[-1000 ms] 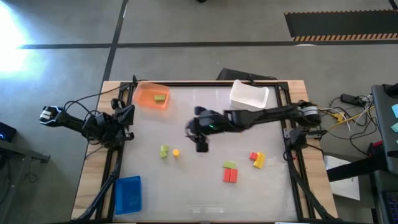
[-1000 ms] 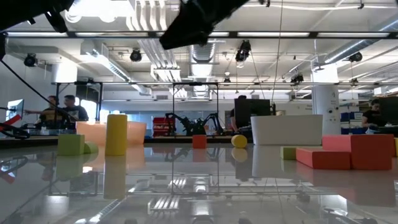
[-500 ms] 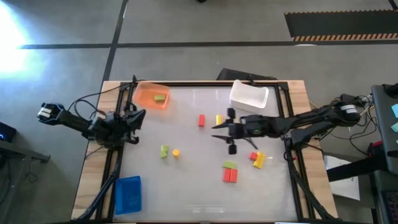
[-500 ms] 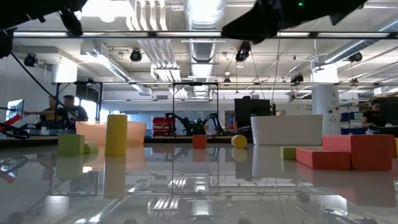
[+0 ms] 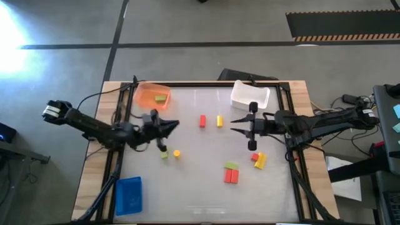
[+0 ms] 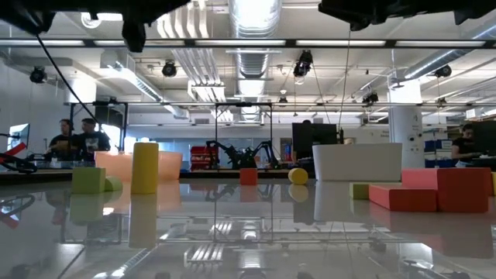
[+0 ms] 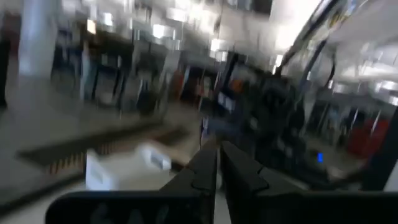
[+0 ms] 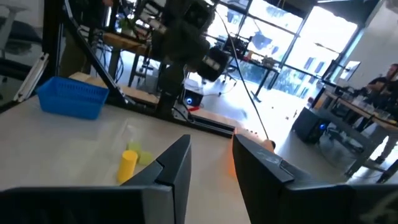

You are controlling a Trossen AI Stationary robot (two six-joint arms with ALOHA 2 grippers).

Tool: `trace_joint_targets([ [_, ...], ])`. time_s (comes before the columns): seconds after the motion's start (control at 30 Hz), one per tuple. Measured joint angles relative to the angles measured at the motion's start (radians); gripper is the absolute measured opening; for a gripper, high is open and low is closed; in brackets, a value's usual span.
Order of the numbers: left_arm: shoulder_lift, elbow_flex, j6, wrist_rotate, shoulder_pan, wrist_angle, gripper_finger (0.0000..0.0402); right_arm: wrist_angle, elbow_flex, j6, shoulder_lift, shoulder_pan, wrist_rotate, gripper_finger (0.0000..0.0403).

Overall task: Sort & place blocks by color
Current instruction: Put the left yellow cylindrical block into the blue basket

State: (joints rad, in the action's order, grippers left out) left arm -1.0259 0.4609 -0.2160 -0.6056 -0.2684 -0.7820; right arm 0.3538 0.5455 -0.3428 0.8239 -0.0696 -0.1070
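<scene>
Right gripper [image 5: 251, 127] drawn back toward its own side of the table [image 5: 200, 187], fingers slightly apart, empty. Left behind near mid-table, well apart from it: a red block [image 5: 202, 120] and a yellow block [image 5: 219, 120], uncovered a moment ago. Left gripper [image 5: 164, 128] swung out from the table edge, fingers nearly together, holding nothing, hovering just beside a green block [image 5: 164, 154] and small yellow piece [image 5: 177, 153]. Probably next pick; sorting barely begun, one green block in the orange tray [image 5: 145, 99].
</scene>
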Motion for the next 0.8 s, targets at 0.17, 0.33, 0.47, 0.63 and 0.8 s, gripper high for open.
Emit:
trace_joint_targets([
  [0.17,-0.005,0.244,-0.328,0.019,0.000,0.788,0.0006,-0.002,-0.015,-0.032,-0.030,0.000,0.000,0.0099],
  [0.33,-0.118,0.461,-0.473,0.246,-0.004,1.252,0.0006,-0.002,-0.016,-0.057,-0.038,0.000,0.000,0.0090],
  [0.47,-0.253,0.575,-0.379,0.406,-0.010,1.341,0.0006,-0.004,-0.016,-0.062,-0.039,0.000,0.000,0.0085],
  [0.63,-0.411,0.680,-0.347,0.477,-0.009,1.524,0.0006,-0.005,-0.016,-0.062,-0.038,0.000,0.000,0.0087],
  [0.8,-0.499,0.739,-0.354,0.477,-0.007,1.691,0.0006,-0.005,-0.016,-0.061,-0.037,0.000,0.000,0.0096],
])
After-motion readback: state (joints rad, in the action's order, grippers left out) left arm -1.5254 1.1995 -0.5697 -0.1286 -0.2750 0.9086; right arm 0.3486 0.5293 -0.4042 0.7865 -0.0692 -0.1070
